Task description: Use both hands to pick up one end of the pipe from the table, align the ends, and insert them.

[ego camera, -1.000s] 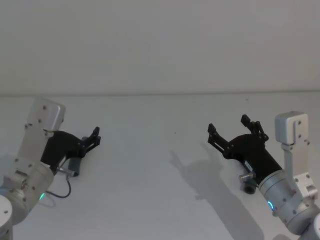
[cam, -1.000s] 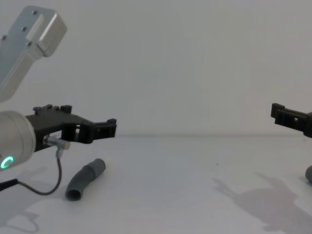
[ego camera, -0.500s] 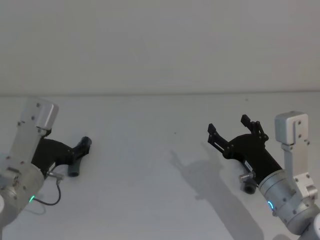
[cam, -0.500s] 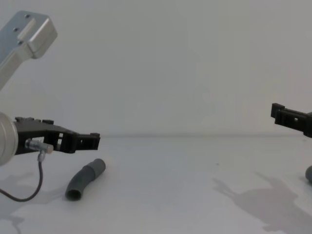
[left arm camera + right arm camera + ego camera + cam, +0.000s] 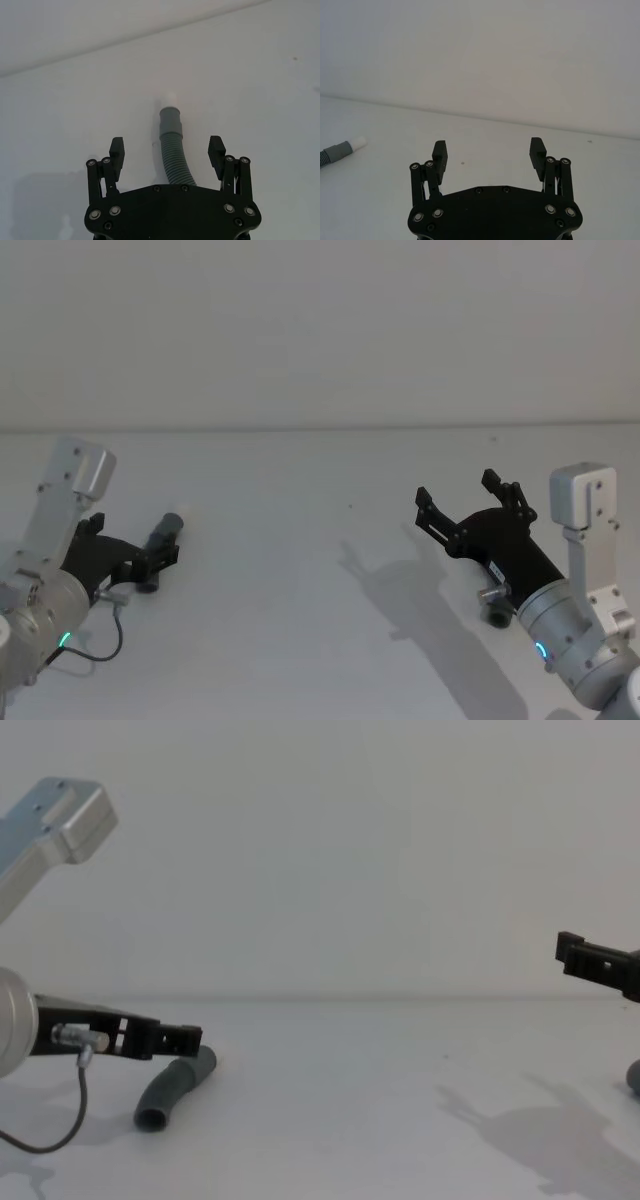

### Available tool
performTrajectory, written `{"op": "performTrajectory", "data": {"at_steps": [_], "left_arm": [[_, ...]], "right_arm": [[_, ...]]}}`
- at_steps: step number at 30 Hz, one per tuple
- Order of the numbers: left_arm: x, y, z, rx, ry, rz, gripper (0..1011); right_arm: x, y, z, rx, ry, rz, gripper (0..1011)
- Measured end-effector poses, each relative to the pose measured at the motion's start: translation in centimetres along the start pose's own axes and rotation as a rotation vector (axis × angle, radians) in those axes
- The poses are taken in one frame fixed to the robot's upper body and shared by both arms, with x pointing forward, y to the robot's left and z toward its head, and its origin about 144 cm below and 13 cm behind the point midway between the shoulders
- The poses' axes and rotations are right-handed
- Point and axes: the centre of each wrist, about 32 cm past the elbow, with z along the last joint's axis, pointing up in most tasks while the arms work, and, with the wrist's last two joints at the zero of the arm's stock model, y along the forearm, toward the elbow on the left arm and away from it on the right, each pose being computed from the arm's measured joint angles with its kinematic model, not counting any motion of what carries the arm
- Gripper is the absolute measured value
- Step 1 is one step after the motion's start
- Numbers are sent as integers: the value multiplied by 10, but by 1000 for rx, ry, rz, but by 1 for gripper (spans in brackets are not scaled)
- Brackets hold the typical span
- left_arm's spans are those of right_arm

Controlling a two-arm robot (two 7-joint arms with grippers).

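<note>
A bent, ribbed grey pipe (image 5: pixel 173 150) with a narrower white tip (image 5: pixel 170 96) lies on the white table (image 5: pixel 300 540). My left gripper (image 5: pixel 167 149) is open and low over the table, one finger on either side of this pipe; it also shows as the left gripper (image 5: pixel 185 1040) over the pipe (image 5: pixel 172 1088) in the chest view. My right gripper (image 5: pixel 470 502) hangs open above the table with nothing between its fingers. A second grey pipe piece (image 5: pixel 497 617) lies under the right wrist, mostly hidden, and its open end (image 5: pixel 634 1077) peeks in at the chest view's edge.
A thin black cable (image 5: pixel 45 1138) loops from the left gripper back to the left arm. The wall meets the table's far edge (image 5: pixel 320 427). The right wrist view shows the white-tipped pipe (image 5: pixel 337 149) far off to one side.
My left gripper has dropped lower and now straddles the bent pipe. The right arm has not moved.
</note>
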Motion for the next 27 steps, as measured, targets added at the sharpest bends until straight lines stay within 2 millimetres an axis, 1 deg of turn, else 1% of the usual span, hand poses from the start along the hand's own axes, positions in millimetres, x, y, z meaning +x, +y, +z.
{"op": "performTrajectory", "data": {"at_steps": [14, 27], "left_arm": [[3, -15, 1, 72, 3, -4, 1001], [0, -29, 1, 88, 7, -6, 1001]], "right_arm": [[0, 0, 0, 0, 0, 0, 1002], [0, 0, 0, 0, 0, 0, 1002]]}}
